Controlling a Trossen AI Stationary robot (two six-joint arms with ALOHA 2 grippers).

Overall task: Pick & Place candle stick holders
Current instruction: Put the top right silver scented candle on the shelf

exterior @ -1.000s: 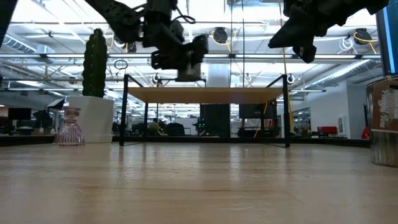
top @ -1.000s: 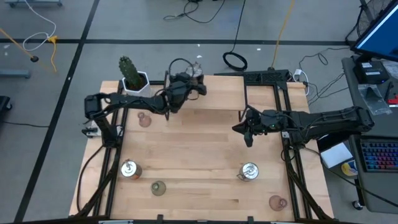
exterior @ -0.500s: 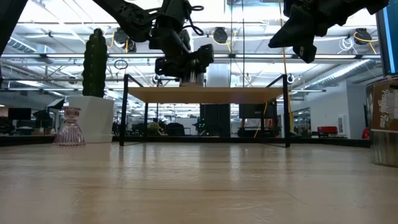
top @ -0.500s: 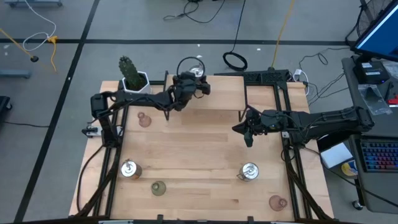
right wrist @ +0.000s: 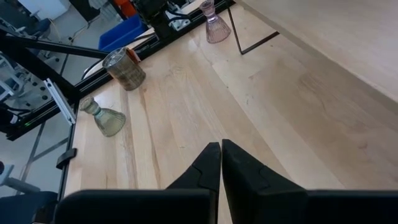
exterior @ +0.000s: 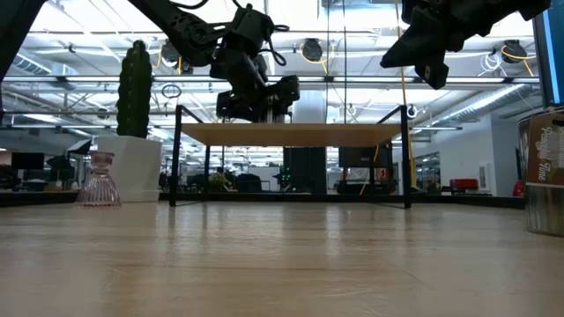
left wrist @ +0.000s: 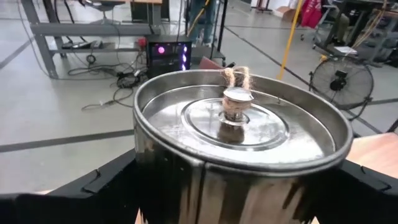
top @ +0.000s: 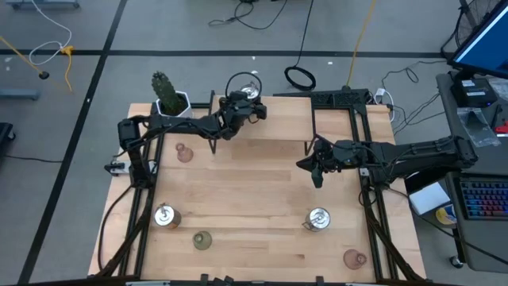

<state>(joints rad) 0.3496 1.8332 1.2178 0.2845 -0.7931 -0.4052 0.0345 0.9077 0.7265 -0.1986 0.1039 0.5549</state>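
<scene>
My left gripper [top: 247, 103] is shut on a squat silvery candle stick holder [left wrist: 242, 124], which hangs high over the table's far edge [exterior: 278, 109]; a metal knob with a twine loop stands in the middle of its top. My right gripper [top: 317, 171] hovers shut and empty right of the table's middle [right wrist: 221, 155]. The other holders stand on their bases on the table: a pink glass one [top: 184, 152] at far left, a silvery one [top: 164, 215] and an olive glass one [top: 202, 239] at near left, a silvery one [top: 318, 218] and a pink one [top: 354, 257] at near right. My left gripper pinches the holder's round side wall [left wrist: 163, 182] below the rim, one dark finger [left wrist: 106, 190] on each side. The fingers come at it nearly level, from the table's near side. The holder sits upright, knob up, lifted clear of the table.
A green cactus in a white pot [top: 170, 98] stands at the far left corner, close to my left arm. Black frame rails [top: 367, 135] run along the table's sides and far right. The middle of the wooden table [top: 254, 191] is bare.
My left gripper has carried the silvery holder a little toward the table's far edge and right and sunk slightly, its wrist turning as it went. The holder has stayed in the hold.
</scene>
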